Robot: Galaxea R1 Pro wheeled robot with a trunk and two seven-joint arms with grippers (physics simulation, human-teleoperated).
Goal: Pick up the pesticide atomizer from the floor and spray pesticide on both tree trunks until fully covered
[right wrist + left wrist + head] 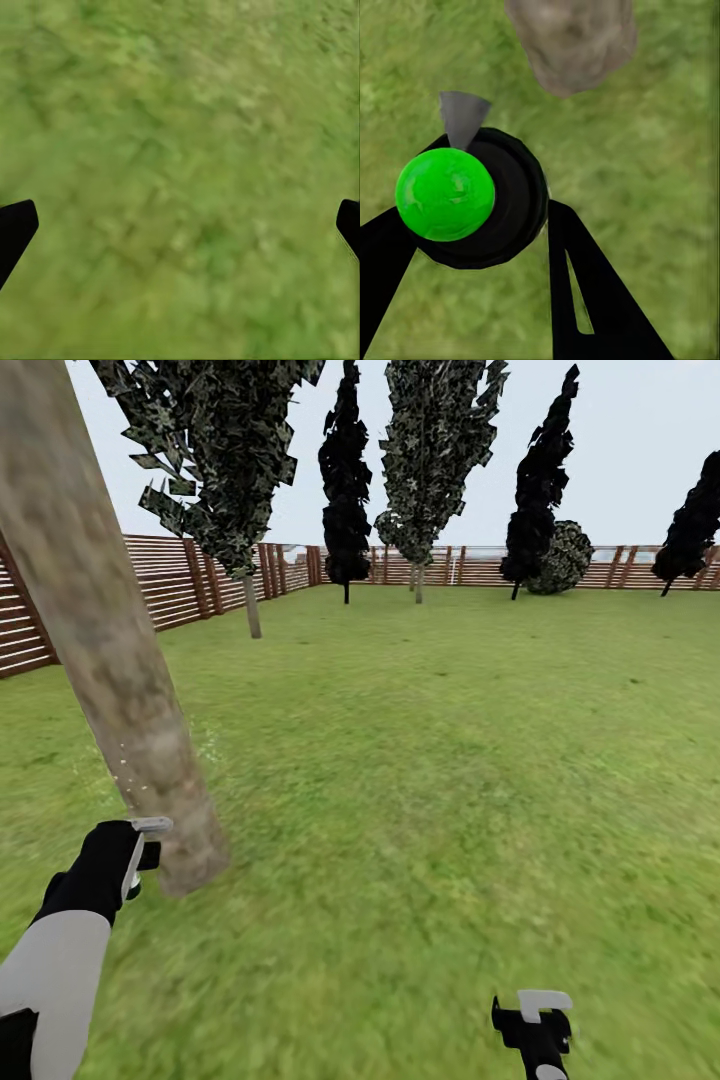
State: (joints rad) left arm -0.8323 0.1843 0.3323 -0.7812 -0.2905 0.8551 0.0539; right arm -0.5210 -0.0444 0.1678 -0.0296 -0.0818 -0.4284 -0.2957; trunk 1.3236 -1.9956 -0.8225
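Atomizer (472, 199) pinched in left gripper (484, 247), beside tree trunk (110, 660); pesticide (125, 765) specks on bark. Likely light, rigid, slick: hold mid-body. Right gripper (180, 225) spread over lawn (450, 760).

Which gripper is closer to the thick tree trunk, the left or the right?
Left. The left gripper sits right beside the tree trunk base; the right gripper is far off over open grass.

Green lawn (450, 760) fills lower frame; thick tan-grey tree trunk (110, 660) rooted at left, thinner trees (345, 490) and a bush (560, 558) stand along brown slat fence (180, 580) at top.
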